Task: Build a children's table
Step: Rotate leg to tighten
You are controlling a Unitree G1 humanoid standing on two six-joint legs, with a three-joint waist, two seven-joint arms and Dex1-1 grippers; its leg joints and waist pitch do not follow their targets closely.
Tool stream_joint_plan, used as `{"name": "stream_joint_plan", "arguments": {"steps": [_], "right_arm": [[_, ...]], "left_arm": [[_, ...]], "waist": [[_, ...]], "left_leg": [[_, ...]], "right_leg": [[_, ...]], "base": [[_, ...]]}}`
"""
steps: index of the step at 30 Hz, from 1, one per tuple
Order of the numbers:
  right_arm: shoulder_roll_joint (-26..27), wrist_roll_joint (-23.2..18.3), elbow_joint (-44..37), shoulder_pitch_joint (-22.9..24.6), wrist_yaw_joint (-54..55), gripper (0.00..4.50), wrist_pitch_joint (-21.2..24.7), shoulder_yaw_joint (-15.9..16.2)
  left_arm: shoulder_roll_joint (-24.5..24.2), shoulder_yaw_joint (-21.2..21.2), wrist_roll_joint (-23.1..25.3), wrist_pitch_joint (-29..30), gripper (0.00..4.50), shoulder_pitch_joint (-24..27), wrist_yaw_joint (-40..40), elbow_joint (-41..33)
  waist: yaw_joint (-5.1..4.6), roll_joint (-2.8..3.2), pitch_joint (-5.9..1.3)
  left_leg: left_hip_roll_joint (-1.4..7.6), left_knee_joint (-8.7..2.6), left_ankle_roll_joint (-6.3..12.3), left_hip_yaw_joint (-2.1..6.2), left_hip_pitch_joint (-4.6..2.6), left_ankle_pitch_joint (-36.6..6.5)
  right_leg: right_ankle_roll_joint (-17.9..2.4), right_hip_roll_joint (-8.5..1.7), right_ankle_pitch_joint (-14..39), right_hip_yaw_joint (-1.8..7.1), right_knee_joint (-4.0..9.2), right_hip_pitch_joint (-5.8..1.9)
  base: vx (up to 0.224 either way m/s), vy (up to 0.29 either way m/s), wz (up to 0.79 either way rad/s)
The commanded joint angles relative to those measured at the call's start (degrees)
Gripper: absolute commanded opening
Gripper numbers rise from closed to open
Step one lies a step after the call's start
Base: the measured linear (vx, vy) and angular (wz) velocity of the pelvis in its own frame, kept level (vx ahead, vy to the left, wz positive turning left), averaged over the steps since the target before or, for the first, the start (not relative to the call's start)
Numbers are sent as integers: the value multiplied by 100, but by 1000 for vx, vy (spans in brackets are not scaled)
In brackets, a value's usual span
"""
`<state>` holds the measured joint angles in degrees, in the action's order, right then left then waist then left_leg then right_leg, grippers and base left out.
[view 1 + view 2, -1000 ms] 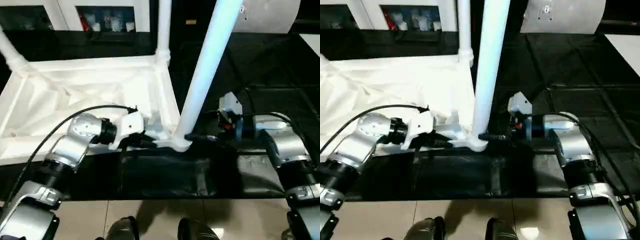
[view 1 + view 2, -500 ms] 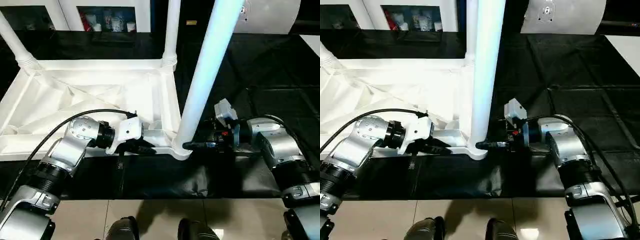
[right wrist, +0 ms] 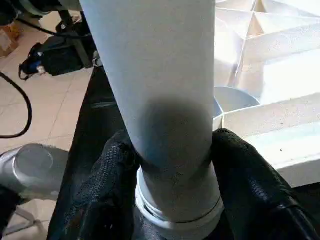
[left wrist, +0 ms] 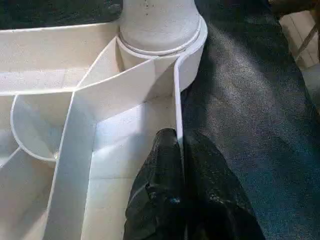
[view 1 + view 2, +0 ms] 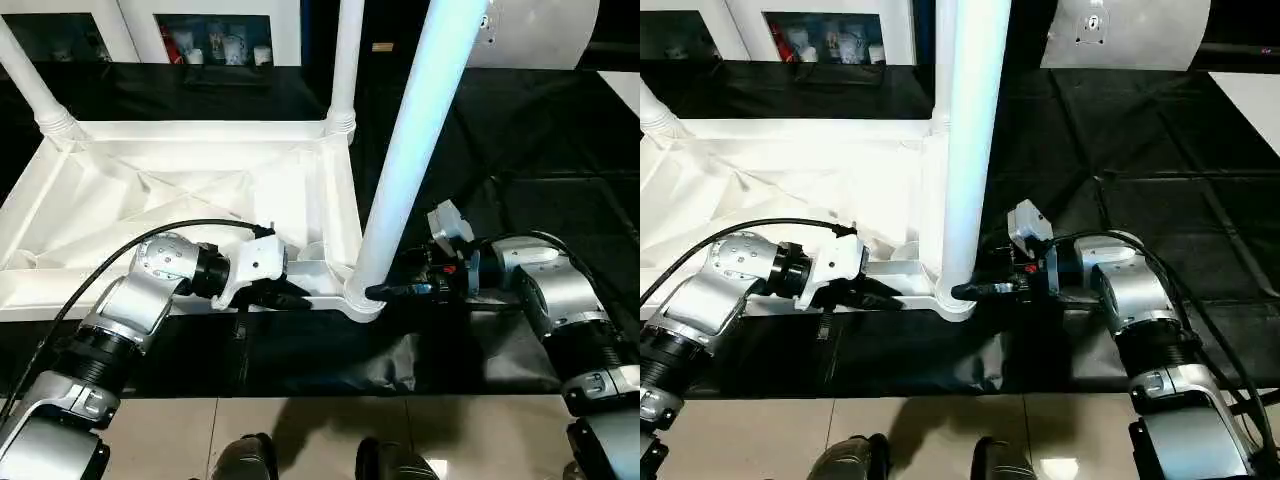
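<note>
The white table top [image 5: 150, 190] lies upside down on a black mat, ribbed underside up. Two legs stand in its far corner sockets [image 5: 343, 70] [image 5: 30, 85]. A third, thick leg [image 5: 412, 150] rises from the near right corner socket [image 5: 362, 300]. My left gripper [image 5: 290, 297] is shut on the top's thin front rim wall [image 4: 176, 100], one black finger [image 4: 160, 170] on each side, just beside that socket. My right gripper [image 5: 388, 290] is shut on the base of the thick leg [image 3: 165, 100], with fingers [image 3: 112, 165] pressed against both sides just above the socket collar.
A white cabinet with glass doors [image 5: 210, 30] stands behind the mat [image 5: 520, 130]. A pale rounded panel [image 5: 545, 30] sits at the back right. Tiled floor [image 5: 320, 430] and the robot's feet [image 5: 245, 460] lie at the near edge. A black device with cables [image 3: 55, 50] rests on the floor.
The table top has shifted since a second ago. The right wrist has turned slightly with the thick leg, which stands a little more upright. Both grippers keep their holds; the last half second is nearly still.
</note>
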<state>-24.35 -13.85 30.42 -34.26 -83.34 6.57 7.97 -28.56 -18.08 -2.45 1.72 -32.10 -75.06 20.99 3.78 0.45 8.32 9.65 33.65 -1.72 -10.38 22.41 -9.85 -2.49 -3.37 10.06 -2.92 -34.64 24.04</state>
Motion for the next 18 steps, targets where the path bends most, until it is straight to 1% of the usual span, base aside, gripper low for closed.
{"name": "stream_joint_plan", "arguments": {"steps": [1,2,3,4,5,6,7,8,9,10,11,12,13,14,15,16,17,18], "right_arm": [[181,13,-304,165,499,191,185,-6],[189,21,-311,171,525,191,185,-6],[276,47,-404,225,751,191,293,-13],[471,113,-586,319,1215,191,473,-19],[539,130,-618,335,1371,191,553,-29],[707,203,-691,376,1749,191,649,-43],[862,275,-695,392,2092,191,693,-71],[974,293,-694,400,2310,191,756,-102],[1107,339,-702,415,2541,191,722,-117],[1265,377,-701,427,2836,190,742,-152],[1328,393,-728,442,2965,190,767,-164],[1431,427,-707,436,3195,190,880,-186],[1677,566,-582,381,3826,189,888,-268],[1973,697,-372,263,4615,189,982,-412],[2049,733,-308,223,4830,189,994,-455],[2125,769,-251,183,5049,189,1021,-499],[2178,793,-217,155,5200,189,1045,-532],[2240,819,-171,118,5358,189,1039,-566]], "left_arm": [[271,-92,52,43,0,-130,300,-109],[281,-89,56,45,0,-136,320,-100],[379,-53,67,149,0,-191,481,-38],[547,-2,56,332,0,-293,694,38],[597,9,60,415,0,-328,764,58],[722,33,70,616,0,-413,935,107],[838,56,96,745,0,-489,1111,168],[929,79,138,821,0,-548,1278,238],[1037,100,205,891,0,-630,1490,361],[1145,112,289,936,0,-718,1713,512],[1187,114,324,957,0,-753,1805,572],[1284,141,379,973,0,-828,2026,710],[1525,241,450,1108,0,-1018,2498,995],[1798,370,521,1250,0,-1256,3075,1327],[1864,405,532,1284,0,-1319,3216,1409],[1930,440,544,1318,0,-1384,3356,1492],[1977,467,553,1336,0,-1431,3459,1551],[2034,504,561,1344,0,-1487,3585,1616]], "waist": [[0,-38,-517],[-5,-41,-521],[-9,-46,-513],[-19,-25,-468],[-30,-37,-459],[-43,-44,-455],[-75,-53,-436],[-84,-42,-432],[-98,-50,-436],[-132,-44,-435],[-139,-46,-431],[-154,-48,-442],[-158,-45,-450],[-171,-32,-437],[-180,-32,-446],[-177,-47,-459],[-177,-51,-449],[-172,-47,-459]], "left_leg": [[383,-326,773,83,-128,-407],[376,-327,733,88,-127,-464],[375,-334,697,93,-129,-529],[366,-355,549,90,-150,-807],[355,-365,489,97,-146,-882],[342,-377,378,111,-151,-989],[329,-384,284,121,-139,-1037],[322,-390,242,130,-142,-1065],[318,-396,216,137,-147,-1105],[316,-397,182,139,-144,-1099],[310,-400,183,140,-153,-1128],[309,-394,206,138,-153,-1113],[296,-384,229,121,-150,-1037],[297,-388,210,118,-153,-1035],[293,-390,170,123,-160,-1019],[283,-392,153,138,-153,-1015],[277,-391,181,134,-147,-1026],[281,-387,227,130,-143,-1001]], "right_leg": [[-1564,-491,591,287,311,-335],[-1540,-500,708,285,319,-337],[-1520,-504,829,282,334,-336],[-1416,-501,1305,294,397,-308],[-1370,-504,1478,294,412,-316],[-1268,-511,1783,299,438,-317],[-1160,-523,2022,304,460,-312],[-1123,-523,2132,301,466,-309],[-1081,-522,2238,297,482,-305],[-1040,-520,2215,306,497,-293],[-1025,-510,2230,304,508,-286],[-1043,-514,2138,310,497,-293],[-1064,-501,1983,317,493,-285],[-1087,-487,1939,320,485,-263],[-1104,-482,1914,313,481,-259],[-1102,-500,1881,306,481,-284],[-1099,-500,1868,309,490,-287],[-1103,-511,1768,319,488,-299]], "base": [[0,0,0],[0,0,0],[0,0,0],[0,0,0],[0,0,0],[0,0,0],[0,0,0],[0,0,0],[0,0,0],[0,0,0],[0,0,0],[0,0,0],[0,0,0],[0,0,0],[0,0,0],[0,0,0],[0,0,0],[0,0,0]]}}
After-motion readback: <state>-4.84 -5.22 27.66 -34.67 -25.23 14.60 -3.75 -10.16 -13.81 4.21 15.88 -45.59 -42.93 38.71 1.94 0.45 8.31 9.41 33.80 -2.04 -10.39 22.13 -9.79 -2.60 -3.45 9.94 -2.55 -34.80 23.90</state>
